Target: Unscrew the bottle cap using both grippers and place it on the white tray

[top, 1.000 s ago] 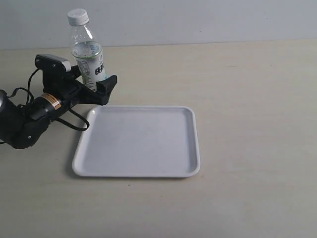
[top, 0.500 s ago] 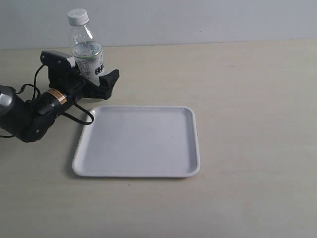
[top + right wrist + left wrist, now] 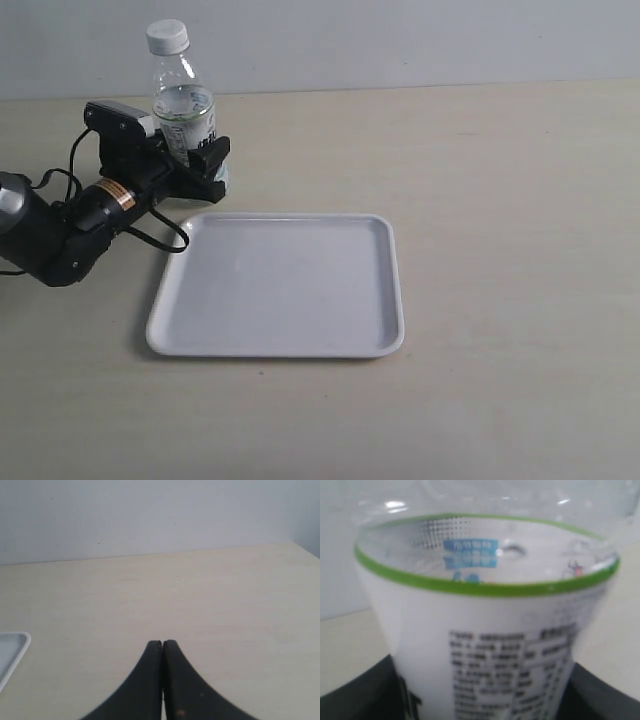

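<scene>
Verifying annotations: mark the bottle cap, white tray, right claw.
bottle cap [image 3: 168,42], exterior view, its side.
white tray [image 3: 290,285], exterior view, bare floor.
right claw [image 3: 162,643], right wrist view, between shut fingertips.

Soft, even light is falling throughout.
The white tray [image 3: 280,285] is casting a thin shadow under its near rim; the bottle [image 3: 485,645] near it is blurring close-up, glare glinting on its clear shoulder.

The left arm [image 3: 60,235] is stretched low and the left gripper [image 3: 196,162] is clamped on the bottle [image 3: 183,110]; the right gripper [image 3: 162,645] is held with its 2 fingers [image 3: 145,682] pressed together
</scene>
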You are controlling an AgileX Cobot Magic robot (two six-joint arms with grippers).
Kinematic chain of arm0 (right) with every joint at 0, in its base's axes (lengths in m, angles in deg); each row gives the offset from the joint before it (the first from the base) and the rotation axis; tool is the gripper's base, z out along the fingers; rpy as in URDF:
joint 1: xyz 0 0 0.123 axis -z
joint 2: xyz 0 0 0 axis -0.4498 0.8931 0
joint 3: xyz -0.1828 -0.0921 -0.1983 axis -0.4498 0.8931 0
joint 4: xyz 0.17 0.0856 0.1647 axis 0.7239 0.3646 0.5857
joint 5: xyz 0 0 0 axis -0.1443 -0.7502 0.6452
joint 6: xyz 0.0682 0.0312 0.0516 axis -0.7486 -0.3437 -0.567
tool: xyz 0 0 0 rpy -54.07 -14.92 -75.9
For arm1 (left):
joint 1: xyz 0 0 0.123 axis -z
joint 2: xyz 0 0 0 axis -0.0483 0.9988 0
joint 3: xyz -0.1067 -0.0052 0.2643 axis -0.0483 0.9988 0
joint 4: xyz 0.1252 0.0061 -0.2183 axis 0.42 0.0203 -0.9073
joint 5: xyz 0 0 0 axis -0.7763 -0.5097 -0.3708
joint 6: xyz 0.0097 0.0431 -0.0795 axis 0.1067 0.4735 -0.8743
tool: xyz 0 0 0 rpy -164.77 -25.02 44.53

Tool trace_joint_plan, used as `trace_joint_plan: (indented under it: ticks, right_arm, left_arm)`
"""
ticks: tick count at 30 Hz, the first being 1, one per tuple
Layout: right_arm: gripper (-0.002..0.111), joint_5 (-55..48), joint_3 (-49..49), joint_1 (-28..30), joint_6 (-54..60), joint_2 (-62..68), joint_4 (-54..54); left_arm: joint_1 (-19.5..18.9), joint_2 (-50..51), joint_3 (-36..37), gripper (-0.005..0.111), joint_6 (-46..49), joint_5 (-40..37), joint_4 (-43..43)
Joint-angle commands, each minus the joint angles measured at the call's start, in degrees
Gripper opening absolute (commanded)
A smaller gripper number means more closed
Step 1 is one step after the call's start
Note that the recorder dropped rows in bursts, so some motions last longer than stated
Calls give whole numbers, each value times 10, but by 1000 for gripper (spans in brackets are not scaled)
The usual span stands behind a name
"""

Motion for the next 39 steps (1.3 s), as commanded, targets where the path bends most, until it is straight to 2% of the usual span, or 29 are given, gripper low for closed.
trace_joint_plan:
  ticks: [1,8,17,21,25,33,36,39]
  right_arm:
    - [0,8,3,1,2,-3,-3]
    - [0,8,3,1,2,-3,-3]
    - [0,10,3,1,6,-3,-8]
    - [0,72,3,1,37,-3,-68]
    - [0,161,3,1,9,-3,-15]
    - [0,232,3,1,-5,-3,74]
    - [0,241,3,1,-44,-3,131]
    - [0,303,0,1,-82,-3,157]
  left_arm:
    - [0,-9,-1,0,20,9,40]
    - [0,-47,-1,0,34,-57,72]
    - [0,-51,-1,0,53,-58,95]
    - [2,-51,-1,0,65,-58,102]
    - [4,-51,-1,0,65,-58,101]
    - [6,-51,-1,0,78,-58,101]
    - [6,-51,-1,0,77,-60,101]
    - [6,-51,-1,0,77,-61,104]
